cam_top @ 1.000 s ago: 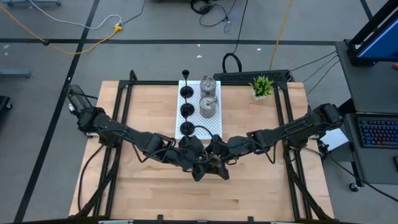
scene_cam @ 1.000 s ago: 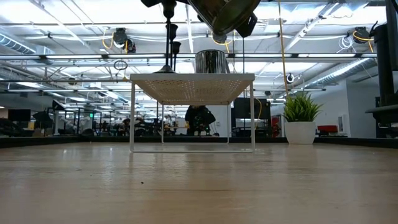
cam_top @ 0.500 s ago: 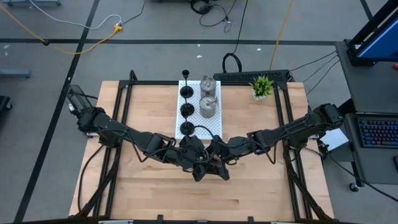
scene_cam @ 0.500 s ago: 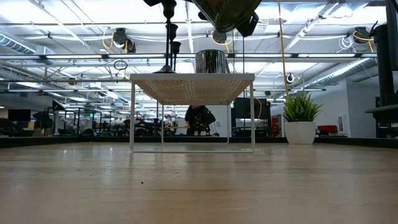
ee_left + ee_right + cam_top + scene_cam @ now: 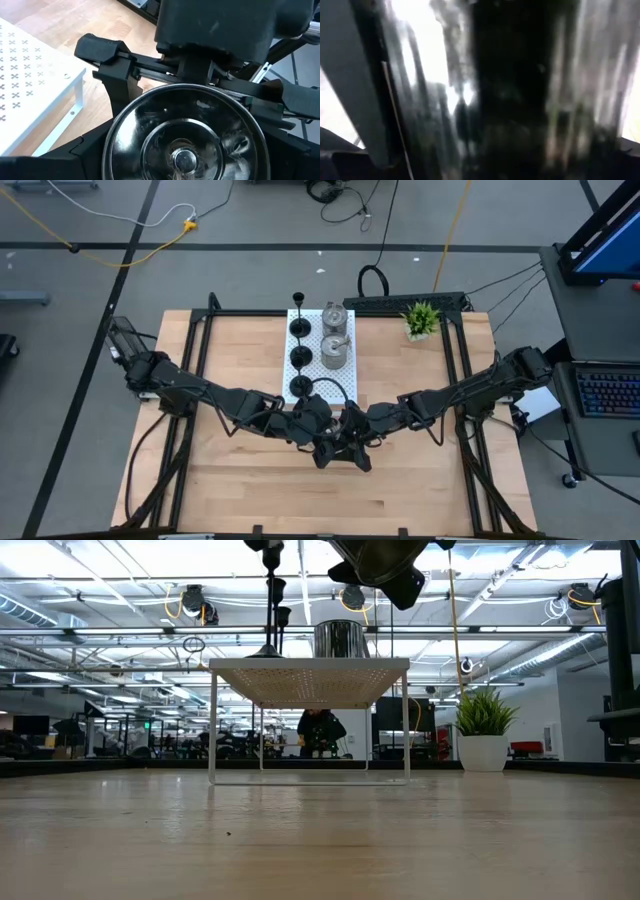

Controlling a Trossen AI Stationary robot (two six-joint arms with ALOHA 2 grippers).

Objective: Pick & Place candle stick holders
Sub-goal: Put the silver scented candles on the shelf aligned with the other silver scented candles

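Silver and shiny, one squat candle stick holder (image 5: 186,135) hangs in the air above the table, at the spot where the two grippers meet in front of the white perforated board (image 5: 322,352). The left gripper (image 5: 322,442) has its jaws clamped on this holder; the left wrist view looks straight into its round mouth. The right gripper (image 5: 352,438) is pressed up against the same holder, its wrist view filled by blurred metal, and its jaws are gripping it. On the board stand three black holders (image 5: 299,358) in a row along the left side and two more silver holders (image 5: 334,334) beside them on the right. The board is a small raised stand on thin legs, resting at the far middle of the pale wooden table (image 5: 240,490). A small green potted plant (image 5: 421,318) sits near the far right corner of the table, well apart from the board. Beyond the table the low view shows a large hall with ceiling lights.
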